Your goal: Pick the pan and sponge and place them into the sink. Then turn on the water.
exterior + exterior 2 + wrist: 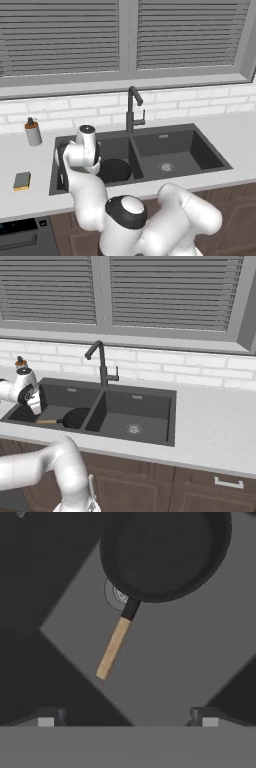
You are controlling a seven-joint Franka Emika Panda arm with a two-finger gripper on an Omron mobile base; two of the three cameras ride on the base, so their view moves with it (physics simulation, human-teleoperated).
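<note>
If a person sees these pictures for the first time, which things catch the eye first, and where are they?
First comes the black pan with its wooden handle, lying in the left basin of the dark sink, partly over the drain. Above it hangs the gripper, open and holding nothing. Next comes the sponge, alone on the counter left of the sink, in front of the soap dispenser.

— What carries it all?
— A pale grey counter point(240, 135) under the window, running along a white brick wall, with a dark double sink point(192, 131) set into it.
— What lies on the counter?
— At its left end a sponge point(22, 180), grey-green over yellow, flat near the front edge. Behind it, close to the wall, stands a grey bottle point(33, 131) with a brown band.
— And in the sink?
— A black pan point(165, 554) sits on the floor of the left basin, partly over the drain point(116, 594), its wooden handle lying free. A black faucet point(101, 363) rises behind the divider.
</note>
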